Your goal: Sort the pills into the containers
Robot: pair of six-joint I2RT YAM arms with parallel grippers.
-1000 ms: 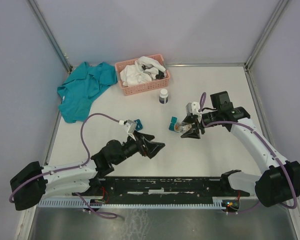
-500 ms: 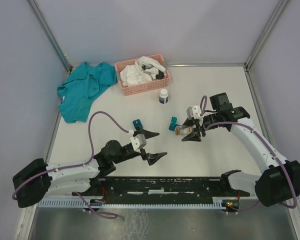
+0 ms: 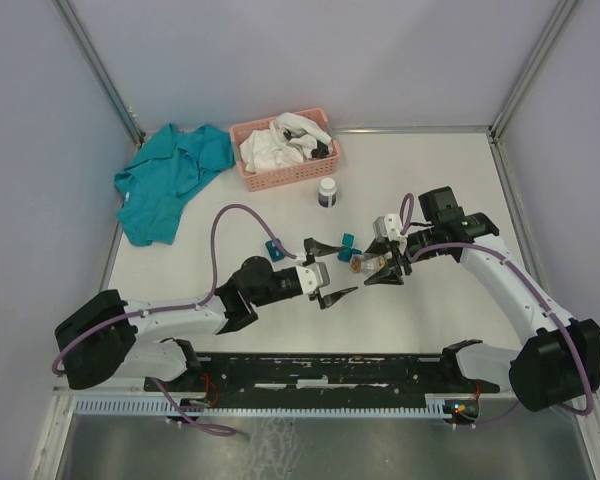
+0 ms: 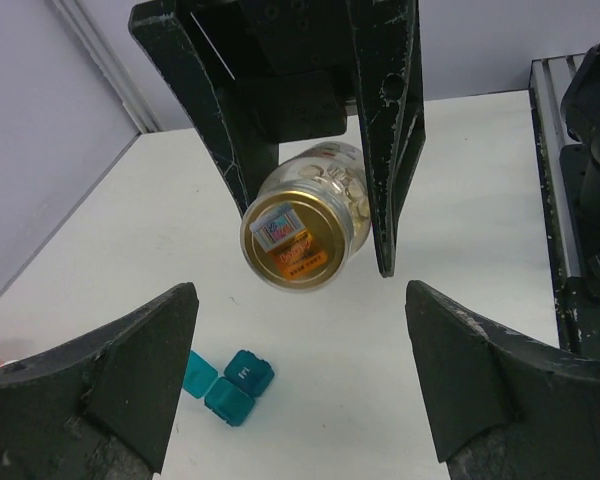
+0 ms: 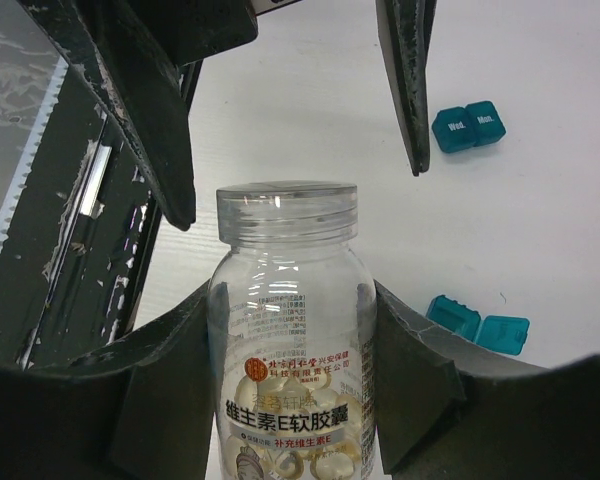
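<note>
Gold marks the cap end of the bottle (image 4: 305, 232), which hangs above the worktop (image 3: 440, 200) near its middle, pinched round the body by the right fingers (image 5: 425, 390). Pale pills (image 5: 280, 462) fill its lower part, and the cap is on. Its long axis lies roughly left to right in the scene, with the cap pointing left, straight at the left fingers (image 4: 110, 380). Those are spread wide, one on either side of the line to the cap. Their tips are about level with it but, as far as the views show, not touching.

The left arm is the one placed for the cap. The likely next move is to slide onto it along that axis, close, and twist while the right arm grips the body. An off-centre closing could knock the bottle askew.

One container (image 3: 348, 240) lies on the worktop just beside the bottle, on its far side. A second container (image 3: 273, 248) lies further left, beside the left arm. The first has a lid standing open and the second looks shut; I judge sorting not yet begun.
</note>
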